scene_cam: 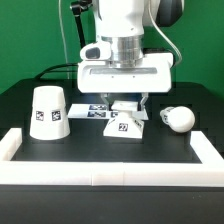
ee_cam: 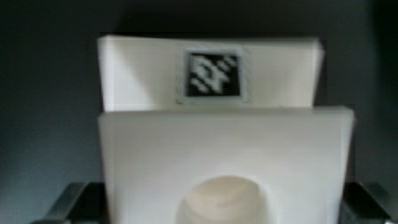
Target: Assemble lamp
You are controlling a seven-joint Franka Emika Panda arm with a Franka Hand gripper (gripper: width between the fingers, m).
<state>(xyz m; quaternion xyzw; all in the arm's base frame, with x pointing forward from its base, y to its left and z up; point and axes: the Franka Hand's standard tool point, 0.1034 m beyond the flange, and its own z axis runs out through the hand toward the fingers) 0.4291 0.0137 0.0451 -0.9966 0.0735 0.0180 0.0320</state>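
A white rim [scene_cam: 100, 172] runs along the near edge of the dark counter [scene_cam: 95, 145] and turns back at both ends. Past it, on the exterior view's left, the shade [scene_cam: 47, 111] stands on its wide end with its narrow end up, and a marker faces the camera. It is well apart from the other parts.

Near the middle sits the base [scene_cam: 123, 124], resting on the counter with a marker on its near face. The claw [scene_cam: 130, 103] hangs straight down over it, with one finger on each side of the part. In the wrist view the dark fingers [ee_cam: 75, 200] lie right against the base's two edges. That view also shows a rounded hollow in the base's nearer face and a marker on its farther one. I cannot tell whether the claw is clenched on the base or only flanks it.

On the exterior view's right the bulb [scene_cam: 178, 118] lies on its side, near the base but clear of it.

Just behind the base, toward the exterior view's left, the marker board [scene_cam: 95, 110] lies flat. The arm [scene_cam: 125, 40] rises behind and above everything.
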